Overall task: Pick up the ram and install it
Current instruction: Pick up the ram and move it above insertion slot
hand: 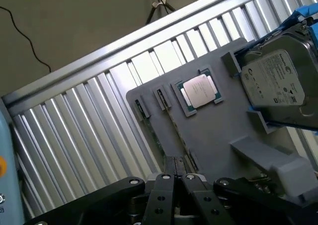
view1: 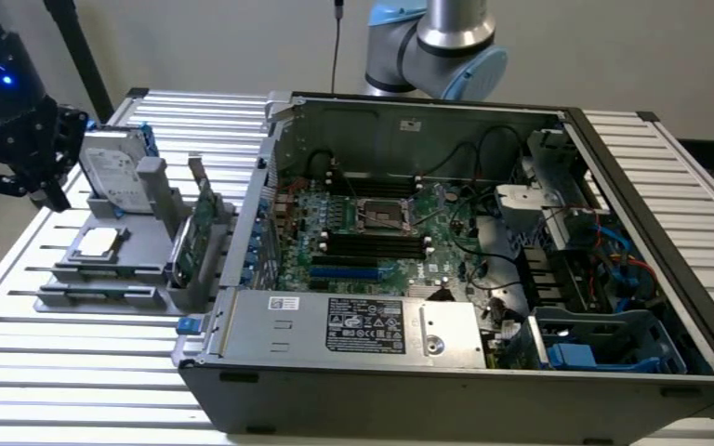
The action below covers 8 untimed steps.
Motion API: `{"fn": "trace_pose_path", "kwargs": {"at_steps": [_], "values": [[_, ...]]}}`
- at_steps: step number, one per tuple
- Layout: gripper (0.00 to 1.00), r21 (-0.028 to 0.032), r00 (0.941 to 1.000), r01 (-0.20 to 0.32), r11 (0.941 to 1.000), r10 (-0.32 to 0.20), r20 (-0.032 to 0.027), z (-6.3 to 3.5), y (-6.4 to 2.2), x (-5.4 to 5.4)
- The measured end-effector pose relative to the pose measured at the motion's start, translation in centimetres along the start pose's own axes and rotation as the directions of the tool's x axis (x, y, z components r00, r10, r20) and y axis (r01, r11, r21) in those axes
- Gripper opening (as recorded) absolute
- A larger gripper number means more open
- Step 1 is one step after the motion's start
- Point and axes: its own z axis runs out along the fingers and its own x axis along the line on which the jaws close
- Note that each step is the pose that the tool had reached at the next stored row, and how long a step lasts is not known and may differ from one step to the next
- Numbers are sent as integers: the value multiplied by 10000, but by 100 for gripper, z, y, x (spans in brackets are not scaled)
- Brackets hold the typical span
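My black gripper hangs at the exterior view's left, above and beside the grey parts holder. Seen from the wrist, its fingers stand pressed together with nothing between them, over the holder's near edge. A thin green edge, which looks like the ram standing on its side, runs from a small clip on the holder toward the gripper. On the exterior view's right sits the open computer case, its motherboard showing dark memory slots.
The holder also carries a silver hard drive with blue rails, a CPU chip and a taller green expansion card. The ribbed aluminium table runs under everything. Cables and drive cages crowd the right of the case.
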Motion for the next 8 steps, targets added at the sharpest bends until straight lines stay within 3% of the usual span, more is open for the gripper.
{"fn": "trace_pose_path", "kwargs": {"at_steps": [4,8], "values": [[11,21,9974,724,9974,-724,-33,14,0,-1],[11,42,9895,1442,9895,-1442,-66,29,-1,-1]]}}
